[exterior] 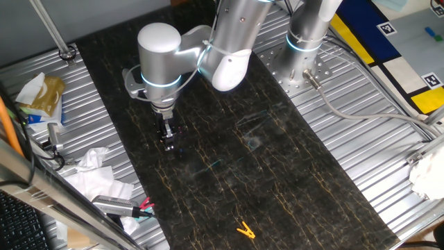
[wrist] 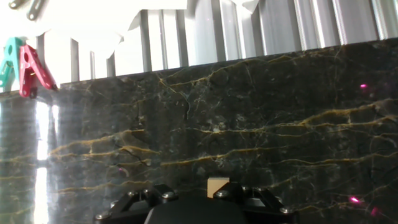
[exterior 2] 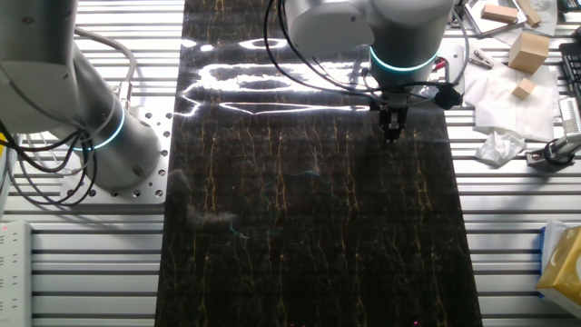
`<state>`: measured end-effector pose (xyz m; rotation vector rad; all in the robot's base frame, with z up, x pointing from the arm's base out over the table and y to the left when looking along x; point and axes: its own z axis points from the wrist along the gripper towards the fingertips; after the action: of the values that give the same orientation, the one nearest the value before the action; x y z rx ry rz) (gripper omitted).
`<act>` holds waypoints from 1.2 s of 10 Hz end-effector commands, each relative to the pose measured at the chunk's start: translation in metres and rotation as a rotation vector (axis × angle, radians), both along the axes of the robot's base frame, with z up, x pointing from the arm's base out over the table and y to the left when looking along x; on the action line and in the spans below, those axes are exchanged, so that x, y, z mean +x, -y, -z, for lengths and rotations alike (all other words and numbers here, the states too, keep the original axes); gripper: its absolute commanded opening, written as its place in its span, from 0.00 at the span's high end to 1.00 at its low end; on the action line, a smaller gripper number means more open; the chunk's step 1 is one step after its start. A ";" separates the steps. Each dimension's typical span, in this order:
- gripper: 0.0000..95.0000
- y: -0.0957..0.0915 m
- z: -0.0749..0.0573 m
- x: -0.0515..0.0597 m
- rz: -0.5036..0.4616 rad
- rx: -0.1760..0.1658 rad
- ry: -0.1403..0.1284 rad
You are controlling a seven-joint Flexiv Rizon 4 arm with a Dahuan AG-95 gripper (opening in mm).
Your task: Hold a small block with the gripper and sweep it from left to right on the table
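At the left, red and green clips (wrist: 22,62) lie past the edge of the dark veined tabletop (wrist: 249,124), while further right the gripper (wrist: 214,194) stands low over it (jaws pinching the small block (wrist: 217,185))

A yellow clip (exterior: 244,230) lies alone; red (wrist: 34,68) and green clips (wrist: 10,55) touch.

Table (exterior: 277,180): near-black slab, thin gold-orange veins (marble-like pattern). Surround (exterior: 388,139): ribbed silver metal. Small block (wrist: 217,186): pale tan, wood-coloured. Gripper (exterior: 169,144): black. Arm (exterior: 229,35): silver-grey, glowing blue ring. Clip (exterior: 245,230) on slab: yellow. Hand view: one red clip (wrist: 34,70), one teal clip (wrist: 10,55).
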<state>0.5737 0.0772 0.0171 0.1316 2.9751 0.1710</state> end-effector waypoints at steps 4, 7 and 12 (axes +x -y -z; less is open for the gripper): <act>0.40 -0.012 0.000 0.003 0.011 -0.007 -0.001; 0.40 -0.023 0.000 0.004 0.023 -0.009 -0.002; 0.40 -0.036 0.001 0.007 0.041 -0.008 -0.004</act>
<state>0.5802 0.1136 0.0172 0.1921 2.9753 0.1563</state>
